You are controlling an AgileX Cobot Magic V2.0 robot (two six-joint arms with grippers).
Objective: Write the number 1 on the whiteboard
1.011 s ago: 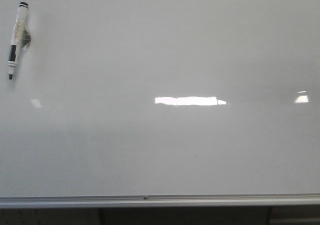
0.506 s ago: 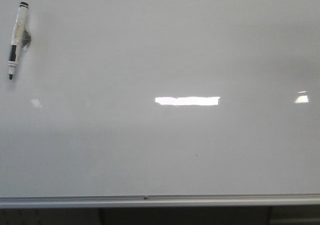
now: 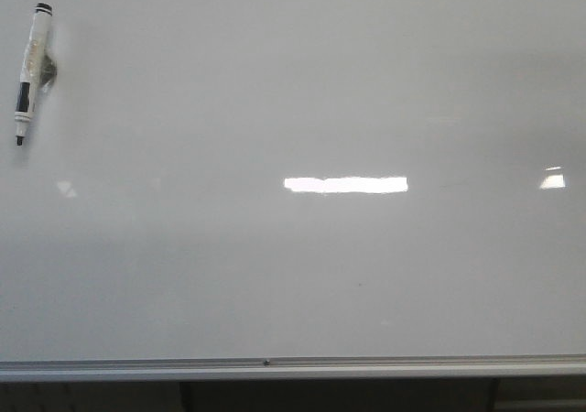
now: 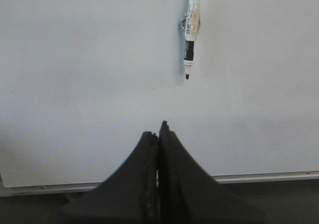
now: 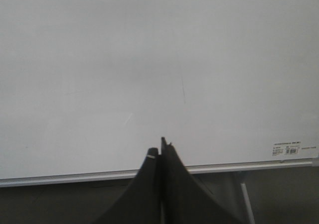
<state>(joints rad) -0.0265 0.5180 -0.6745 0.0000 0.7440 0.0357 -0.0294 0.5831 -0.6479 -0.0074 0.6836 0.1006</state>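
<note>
The whiteboard (image 3: 293, 275) is large, glossy and white-grey, and fills the front view. A white marker pen with black ends (image 3: 30, 71) lies on it at the far left, tip pointing toward me. The pen also shows in the left wrist view (image 4: 191, 30), well ahead of my left gripper (image 4: 158, 129), which is shut and empty. My right gripper (image 5: 160, 147) is shut and empty over the board's near edge. A faint thin grey, nearly vertical line (image 5: 183, 87) shows ahead of it. I cannot tell whether this is the number 1. Neither gripper shows in the front view.
A silver rail (image 3: 293, 368) runs along the board's near edge, with dark space below it. A bright light reflection (image 3: 345, 185) lies mid-board. A small label sticker (image 5: 286, 149) sits near the board's corner in the right wrist view.
The bright reflection strip changes length slightly. The pen and board have not moved.
</note>
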